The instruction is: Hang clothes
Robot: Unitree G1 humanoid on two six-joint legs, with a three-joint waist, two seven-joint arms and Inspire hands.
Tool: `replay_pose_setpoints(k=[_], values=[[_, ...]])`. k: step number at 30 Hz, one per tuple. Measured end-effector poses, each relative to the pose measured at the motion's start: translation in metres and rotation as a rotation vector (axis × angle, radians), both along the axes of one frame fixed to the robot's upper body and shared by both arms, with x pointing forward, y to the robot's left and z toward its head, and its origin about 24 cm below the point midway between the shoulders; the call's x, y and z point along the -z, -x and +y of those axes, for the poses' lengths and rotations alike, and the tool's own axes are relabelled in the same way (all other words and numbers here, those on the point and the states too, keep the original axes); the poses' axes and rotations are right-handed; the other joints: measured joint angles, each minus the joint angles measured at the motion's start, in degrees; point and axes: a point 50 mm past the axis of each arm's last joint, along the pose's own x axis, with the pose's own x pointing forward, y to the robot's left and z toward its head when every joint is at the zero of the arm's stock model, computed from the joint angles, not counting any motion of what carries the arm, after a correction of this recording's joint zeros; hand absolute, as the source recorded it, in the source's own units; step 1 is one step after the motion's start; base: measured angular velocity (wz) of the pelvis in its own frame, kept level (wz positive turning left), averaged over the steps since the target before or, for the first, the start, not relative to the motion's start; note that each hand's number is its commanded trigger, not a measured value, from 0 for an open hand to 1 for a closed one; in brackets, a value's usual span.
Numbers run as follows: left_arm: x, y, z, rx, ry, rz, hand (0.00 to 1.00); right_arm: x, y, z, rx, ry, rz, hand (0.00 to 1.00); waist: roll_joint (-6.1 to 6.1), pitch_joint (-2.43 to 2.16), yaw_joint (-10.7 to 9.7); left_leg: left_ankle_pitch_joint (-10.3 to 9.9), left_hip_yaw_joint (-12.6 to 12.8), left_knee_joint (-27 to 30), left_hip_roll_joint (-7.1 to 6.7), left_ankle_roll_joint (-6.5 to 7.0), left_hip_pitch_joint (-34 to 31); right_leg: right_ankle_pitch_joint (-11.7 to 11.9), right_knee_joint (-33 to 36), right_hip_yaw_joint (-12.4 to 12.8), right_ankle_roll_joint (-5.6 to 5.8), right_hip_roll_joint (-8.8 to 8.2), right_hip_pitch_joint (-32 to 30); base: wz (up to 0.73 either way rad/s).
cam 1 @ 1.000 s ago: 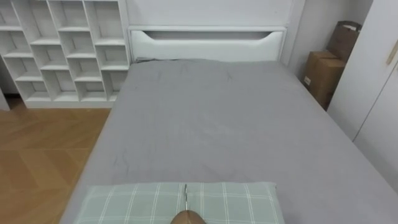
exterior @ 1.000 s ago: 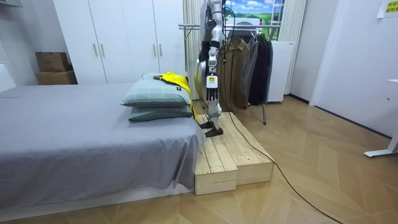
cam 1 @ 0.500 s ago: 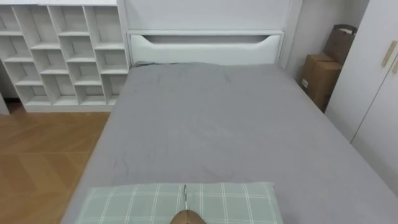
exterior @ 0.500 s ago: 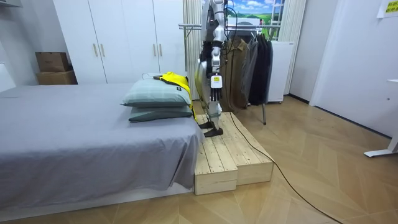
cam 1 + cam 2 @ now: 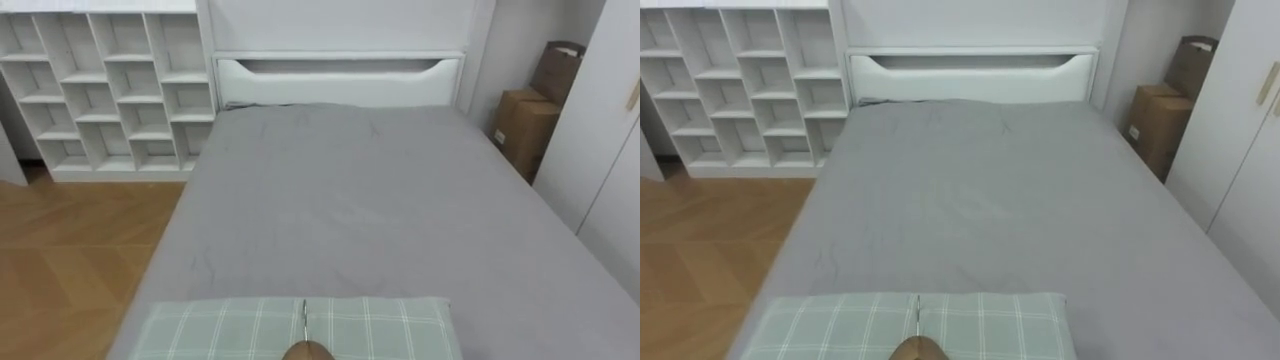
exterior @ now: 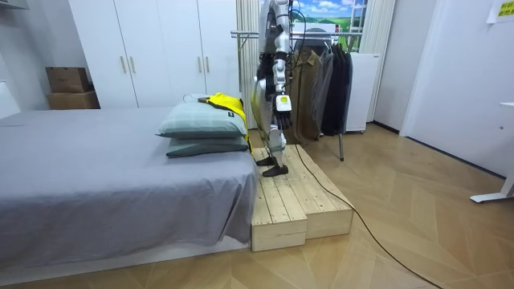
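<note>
Robot stands on a wood platform (image 6: pixel 293 201) at the bed's (image 5: pixel 370 200) pillow end, facing the bed. Left hand (image 6: pixel 281 108) hangs at its side, open. Yellow garment (image 6: pixel 227 106) lies on the stacked pillows (image 6: pixel 201 122), near the hand on the room view's left. Clothes rack (image 6: pixel 321 80) with dark clothes is behind the hand, on the room view's right.

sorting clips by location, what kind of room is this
Most likely a bedroom: a bed with a grey sheet and a checked pillow, white wardrobe doors, and hanging clothes.
</note>
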Motion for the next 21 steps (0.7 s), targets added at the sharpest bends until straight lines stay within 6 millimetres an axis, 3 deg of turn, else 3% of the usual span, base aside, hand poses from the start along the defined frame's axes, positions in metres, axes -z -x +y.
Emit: replay_pose_setpoints(k=[1, 6, 12, 21], values=[[-0.001, -0.002, 0.003, 0.003, -0.032, -0.009, 0.0, 0.0, -0.001, 0.0, 0.001, 0.003, -0.006, 0.0, 0.37, -0.16, 0.0, 0.0, -0.1, 0.0, 0.0, -0.01, 0.0, 0.0, 0.0, -0.1, 0.0, 0.0, 0.0, 0.05], [-0.008, -0.017, 0.015, 0.034, -0.196, -0.066, 0.0, -0.001, -0.005, -0.002, 0.0, 0.037, -0.027, 0.0, 0.32, 0.1, 0.0, 0.0, -0.9, -0.3, -0.03, -0.01, -0.1, 0.0, 0.0, -0.9, 0.0, -0.06, 0.3, 0.07], [-0.02, -0.042, 0.03, 0.079, -0.425, -0.162, 0.0, -0.001, -0.008, -0.003, 0.05, 0.049, -0.068, 0.0, 0.47, 0.09, 0.1, 0.0, -1.2, -0.3, -0.07, -0.06, -0.2, 0.0, 0.1, -1.1, -0.02, -0.1, 0.2, 0.02], [-0.052, -0.098, 0.039, 0.259, -0.722, -0.434, 0.0, -0.004, -0.017, -0.012, 0.024, 0.08, -0.131, 0.0, 0.8, -0.09, -0.7, 0.1, -2.3, -0.1, -0.31, -0.07, -0.7, 0.0, -0.5, -2.5, -0.01, -0.3, 0.3, 0.05]])
